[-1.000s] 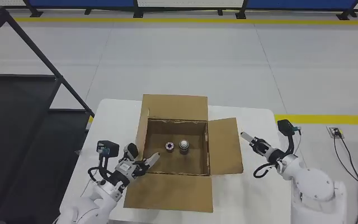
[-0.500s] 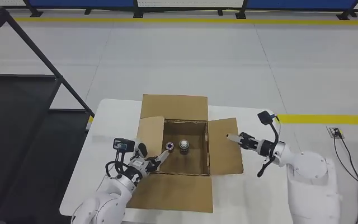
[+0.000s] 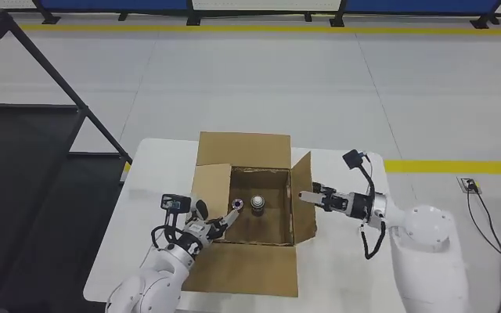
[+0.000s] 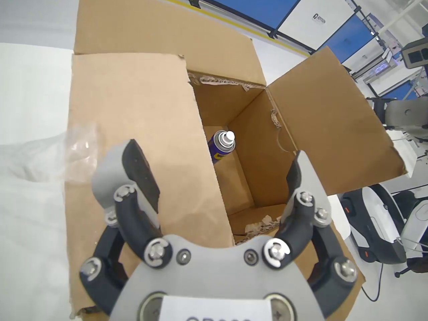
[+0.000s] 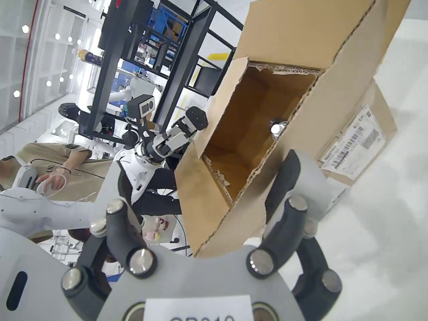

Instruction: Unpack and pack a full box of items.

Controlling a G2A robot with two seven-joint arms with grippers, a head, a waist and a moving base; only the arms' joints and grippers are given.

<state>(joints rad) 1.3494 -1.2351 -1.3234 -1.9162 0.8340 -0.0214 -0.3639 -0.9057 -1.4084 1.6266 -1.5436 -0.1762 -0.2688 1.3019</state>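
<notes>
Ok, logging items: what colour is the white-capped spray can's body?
Spray can: blue, yellow patch; left wrist view.

On the white surface [image 3: 156, 168] the open cardboard box [image 3: 243, 270] lies between the arms, its left flap [image 3: 211, 188] just beyond the left pincer [image 3: 221, 225], its raised right flap [image 3: 305, 223] at the right pincer [image 3: 304, 196], with a purple-topped can [image 3: 236, 205] and a white-capped can [image 3: 256, 205] upright inside between both pincers.

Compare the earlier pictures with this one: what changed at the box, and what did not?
The right gripper moved in to the right flap and lifted it from lying flat to tilted up. The left gripper advanced, and the left flap swung inward over the opening. The spray can inside, the far flap and the near flap stayed put.
</notes>
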